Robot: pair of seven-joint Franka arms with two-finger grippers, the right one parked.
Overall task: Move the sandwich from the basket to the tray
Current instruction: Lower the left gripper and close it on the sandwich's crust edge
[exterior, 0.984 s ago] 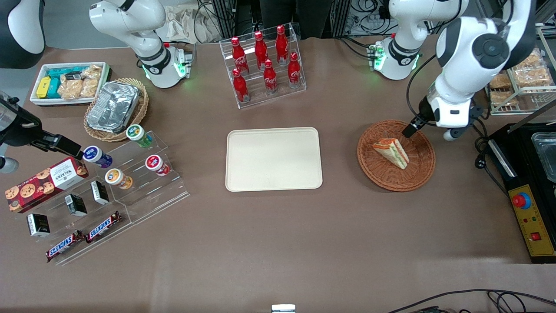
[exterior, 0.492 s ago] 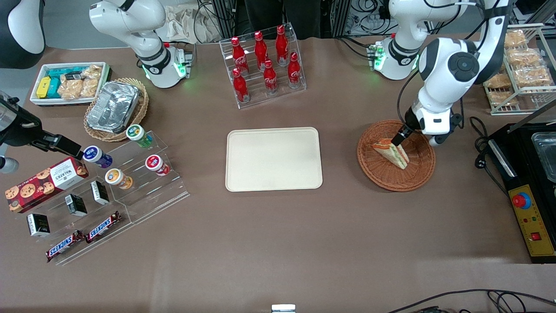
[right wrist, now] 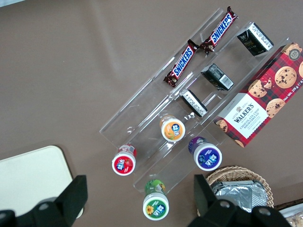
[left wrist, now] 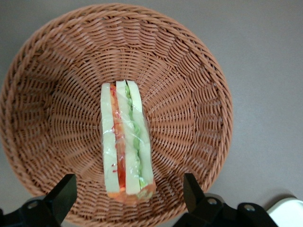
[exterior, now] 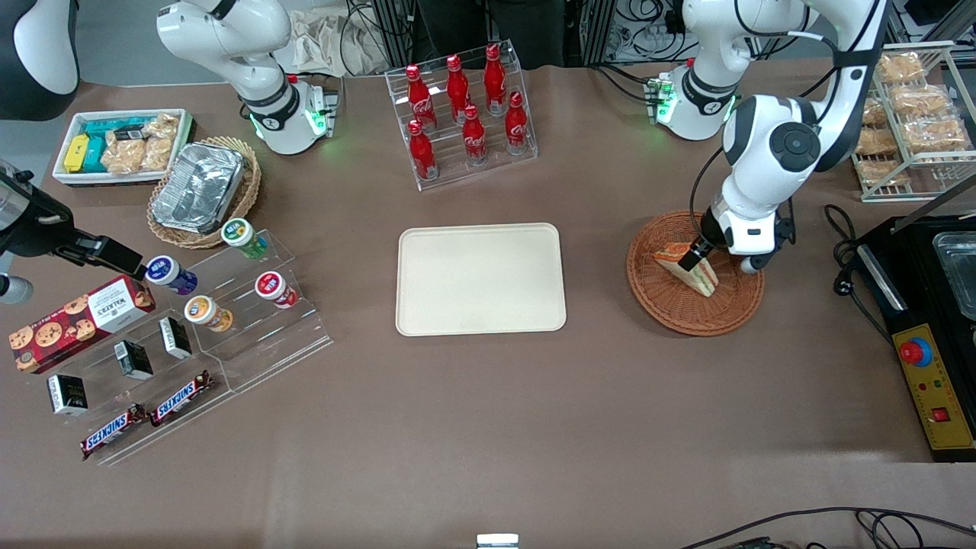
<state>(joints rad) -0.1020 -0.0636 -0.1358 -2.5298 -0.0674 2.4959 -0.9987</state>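
Observation:
The sandwich [exterior: 703, 279] lies in the round reddish-brown basket [exterior: 690, 324], its green, white and orange-red layers facing up in the left wrist view [left wrist: 125, 142]. My left gripper [exterior: 703, 259] hangs well above the sandwich. It is open, with one black finger [left wrist: 64, 196] on each side of the sandwich's thick end, and neither touches it. The wrist view shows the gripper [left wrist: 129, 196] and the basket [left wrist: 189, 94] around the sandwich. The cream tray [exterior: 480, 278] lies bare at the table's middle, toward the parked arm from the basket.
A rack of red cola bottles [exterior: 467, 114] stands farther from the front camera than the tray. Toward the parked arm's end are a clear snack stand [exterior: 191, 335], a tan basket with a foil container [exterior: 202, 191] and a white snack bin [exterior: 118, 145]. A black control box [exterior: 926, 343] sits beside the basket.
My left gripper has come straight down, from higher above the sandwich to still well above it. The sandwich has not moved.

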